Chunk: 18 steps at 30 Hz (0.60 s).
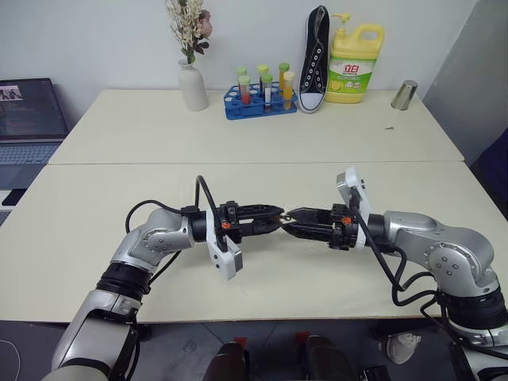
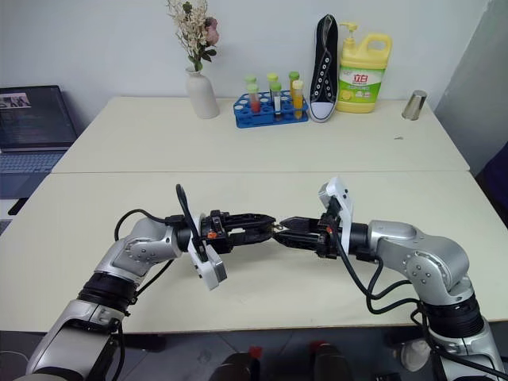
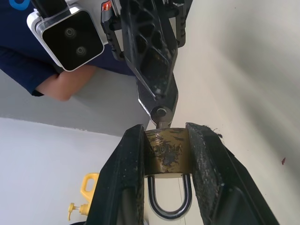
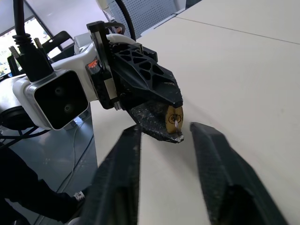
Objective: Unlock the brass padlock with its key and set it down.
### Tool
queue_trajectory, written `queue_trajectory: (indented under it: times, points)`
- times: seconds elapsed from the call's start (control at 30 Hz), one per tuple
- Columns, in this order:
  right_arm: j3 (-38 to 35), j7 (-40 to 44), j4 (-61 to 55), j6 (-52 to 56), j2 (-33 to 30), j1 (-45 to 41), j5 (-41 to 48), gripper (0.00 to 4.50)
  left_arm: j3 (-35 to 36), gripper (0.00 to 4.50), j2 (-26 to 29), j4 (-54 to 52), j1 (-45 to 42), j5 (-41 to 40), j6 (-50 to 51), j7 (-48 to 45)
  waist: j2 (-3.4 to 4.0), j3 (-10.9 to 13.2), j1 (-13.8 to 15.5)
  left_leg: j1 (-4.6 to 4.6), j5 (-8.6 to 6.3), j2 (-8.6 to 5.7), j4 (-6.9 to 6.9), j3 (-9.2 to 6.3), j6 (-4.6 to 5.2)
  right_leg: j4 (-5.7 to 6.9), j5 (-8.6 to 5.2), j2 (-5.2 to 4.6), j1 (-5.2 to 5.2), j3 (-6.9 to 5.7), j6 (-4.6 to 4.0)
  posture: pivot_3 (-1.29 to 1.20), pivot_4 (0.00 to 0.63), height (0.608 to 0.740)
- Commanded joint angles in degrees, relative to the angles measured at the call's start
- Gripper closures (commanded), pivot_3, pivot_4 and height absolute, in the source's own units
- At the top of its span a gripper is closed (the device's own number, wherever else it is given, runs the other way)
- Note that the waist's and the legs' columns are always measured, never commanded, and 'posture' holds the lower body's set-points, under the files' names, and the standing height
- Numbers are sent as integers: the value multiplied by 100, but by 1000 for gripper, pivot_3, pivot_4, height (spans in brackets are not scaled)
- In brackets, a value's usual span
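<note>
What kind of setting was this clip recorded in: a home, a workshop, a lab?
Most likely a lab or office set up for robot trials. Plain pale tables stand against a bare wall, holding unrelated props: a rack of coloured tubes, a sneaker, a yellow detergent bottle. A laptop sits alongside.

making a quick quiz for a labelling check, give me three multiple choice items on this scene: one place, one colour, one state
1. Where is the brass padlock?
A. lying by the vase
B. between the left hand's fingers
C. inside the shoe

2. What colour is the tube rack?
A. red
B. blue
C. white

3. How is the left hand?
A. open, with nothing in it
B. shut on the brass padlock
C. shut on a bottle

Answers:
1. B, the left wrist view shows the padlock between that hand's fingers.
2. B, the rack under the tubes is blue.
3. B, both fingers press the padlock's sides.
</note>
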Motion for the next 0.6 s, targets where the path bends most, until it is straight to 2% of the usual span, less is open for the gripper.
queue_trajectory:
  times: [0.03, 0.07, 0.37, 0.6]
  points:
    - [-29, 107, -115, 19, -7, -110, 83, 4168, -29, 3527, 61, -214, -14, -6, 34, 167, 0, 0, 0, 0, 0, 0, 0, 0, 0, 0, 0, 0, 0, 0, 0, 0, 150, 740]
    - [-22, 105, -111, 16, -4, -114, 76, 4499, -37, 3527, 66, -220, -11, 10, 38, 186, 0, 0, 1, 0, 0, 0, 0, 0, 0, 0, 0, 0, 0, 1, 0, 0, 150, 740]
    - [-111, 134, -22, 345, 1, -201, 382, 4500, -121, 3527, 117, -303, 58, 106, 47, 311, 0, 0, 0, -1, 0, 0, 0, 0, 0, 0, 0, 0, -1, 0, 0, 0, 150, 740]
    - [-522, -291, 606, 1832, 97, -609, 1595, 4500, -177, 3527, 152, -165, 15, 332, -176, 431, 1, 1, 0, -1, 0, 1, -1, 1, 1, 0, 0, 0, 0, 1, 0, 0, 150, 740]
